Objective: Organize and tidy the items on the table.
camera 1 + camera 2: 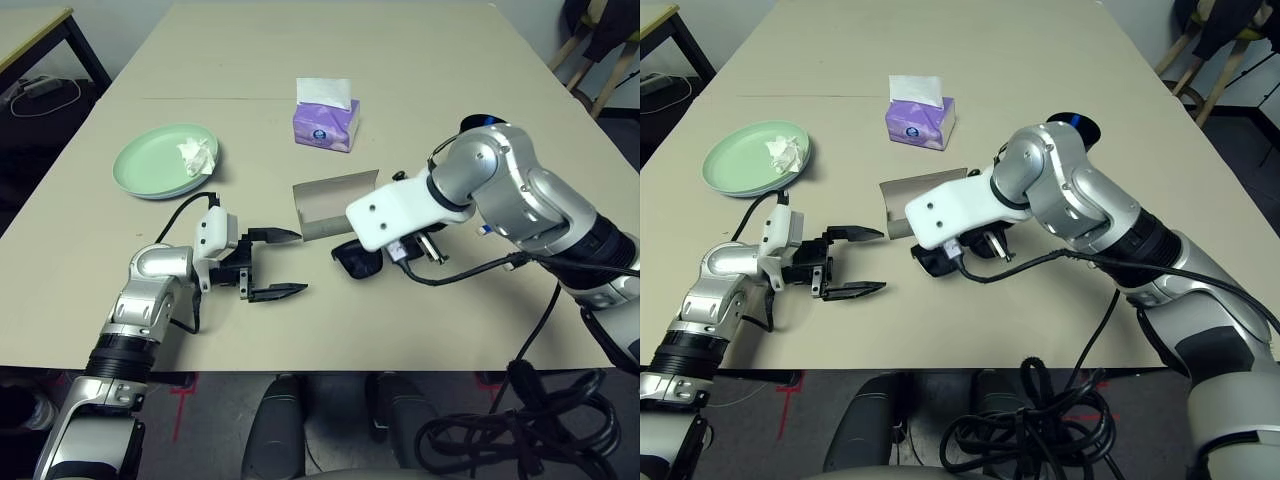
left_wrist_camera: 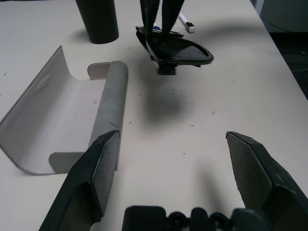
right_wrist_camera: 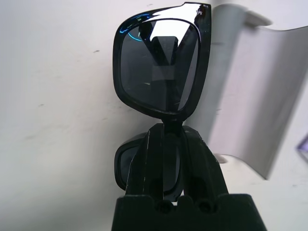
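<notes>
My right gripper [image 3: 166, 129] is shut on the bridge of the black sunglasses [image 3: 159, 62], which hang just above the table [image 1: 300, 60] beside the open grey glasses case [image 1: 335, 205]. My left gripper [image 1: 277, 265] stands open near the front edge, pointing at the case [image 2: 57, 120] with nothing between its fingers. A mint green plate [image 1: 150, 165] at the left holds a crumpled white tissue [image 1: 196, 155]. The black cup [image 2: 98, 19] stands behind my right arm, and a white-blue marker [image 2: 185, 21] lies near it.
A purple tissue box [image 1: 326, 120] stands behind the case at mid table. A smaller side table [image 1: 35, 30] is off the far left corner, and chair legs [image 1: 590, 60] show at the far right. Cables hang below the front edge.
</notes>
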### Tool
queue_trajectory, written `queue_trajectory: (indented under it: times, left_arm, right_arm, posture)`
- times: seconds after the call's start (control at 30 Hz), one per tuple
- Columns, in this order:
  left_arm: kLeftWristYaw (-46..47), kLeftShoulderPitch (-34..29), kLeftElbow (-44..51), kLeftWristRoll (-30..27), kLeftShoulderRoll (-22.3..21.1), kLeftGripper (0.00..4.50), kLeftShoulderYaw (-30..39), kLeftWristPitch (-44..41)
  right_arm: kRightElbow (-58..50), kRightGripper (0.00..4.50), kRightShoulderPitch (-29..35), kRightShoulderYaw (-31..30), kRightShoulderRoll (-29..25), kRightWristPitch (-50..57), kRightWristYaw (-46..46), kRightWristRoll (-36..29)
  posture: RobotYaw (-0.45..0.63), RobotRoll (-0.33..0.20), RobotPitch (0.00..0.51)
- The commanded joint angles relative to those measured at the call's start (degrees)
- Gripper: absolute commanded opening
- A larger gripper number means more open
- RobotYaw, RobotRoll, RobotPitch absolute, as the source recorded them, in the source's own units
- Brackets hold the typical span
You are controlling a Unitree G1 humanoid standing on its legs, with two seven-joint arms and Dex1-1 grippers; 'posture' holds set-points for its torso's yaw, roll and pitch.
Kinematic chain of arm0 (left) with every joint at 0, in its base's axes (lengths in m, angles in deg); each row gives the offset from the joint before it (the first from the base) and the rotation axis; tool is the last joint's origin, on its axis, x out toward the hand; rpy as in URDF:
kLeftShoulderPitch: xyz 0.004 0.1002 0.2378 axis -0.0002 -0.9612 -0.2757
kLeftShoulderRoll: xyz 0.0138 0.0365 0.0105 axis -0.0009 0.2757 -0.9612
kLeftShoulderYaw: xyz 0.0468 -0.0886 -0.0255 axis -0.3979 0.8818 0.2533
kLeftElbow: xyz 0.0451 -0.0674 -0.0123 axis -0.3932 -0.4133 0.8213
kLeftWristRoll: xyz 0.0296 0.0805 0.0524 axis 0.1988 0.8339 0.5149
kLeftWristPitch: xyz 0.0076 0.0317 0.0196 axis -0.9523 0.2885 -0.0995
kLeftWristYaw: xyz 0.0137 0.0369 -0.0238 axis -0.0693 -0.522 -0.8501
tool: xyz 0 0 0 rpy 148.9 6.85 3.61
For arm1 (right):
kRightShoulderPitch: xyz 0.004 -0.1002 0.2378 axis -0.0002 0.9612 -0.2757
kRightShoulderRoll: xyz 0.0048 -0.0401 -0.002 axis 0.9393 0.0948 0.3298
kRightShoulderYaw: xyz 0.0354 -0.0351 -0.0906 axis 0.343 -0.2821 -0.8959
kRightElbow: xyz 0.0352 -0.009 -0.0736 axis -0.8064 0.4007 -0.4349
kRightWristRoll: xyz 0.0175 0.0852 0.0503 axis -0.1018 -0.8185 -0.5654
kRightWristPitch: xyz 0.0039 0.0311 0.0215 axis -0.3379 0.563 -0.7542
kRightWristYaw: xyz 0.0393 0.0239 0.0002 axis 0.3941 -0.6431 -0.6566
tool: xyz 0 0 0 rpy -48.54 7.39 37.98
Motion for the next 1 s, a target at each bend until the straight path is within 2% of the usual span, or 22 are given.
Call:
queue_trajectory:
  times: [0.03,0.37,0.6,1.0]
  left_arm:
    - [1.4,0.0,2.2,-0.4,-1.0,4.50,1.0,-1.9]
    - [2.1,-1.0,3.9,-0.6,-2.1,4.50,2.0,-2.4]
    - [2.7,-1.4,4.5,-0.7,-2.2,4.50,2.0,-2.5]
    - [3.5,-2.0,5.4,-0.5,-2.1,4.50,1.8,-2.4]
  right_arm:
    - [6.8,0.32,-2.4,0.1,2.9,-1.5,4.5,1.8]
    - [26.9,0.32,-9.5,-0.3,12.9,-5.3,13.0,4.4]
    - [34.3,0.32,-11.5,-0.8,16.5,-7.4,15.5,5.6]
    - [41.7,0.32,-12.2,-0.7,19.1,-7.8,17.0,6.8]
  posture:
    - [0.11,0.000,0.141]
    - [0.15,0.000,0.144]
    - [0.15,0.000,0.145]
    - [0.16,0.000,0.145]
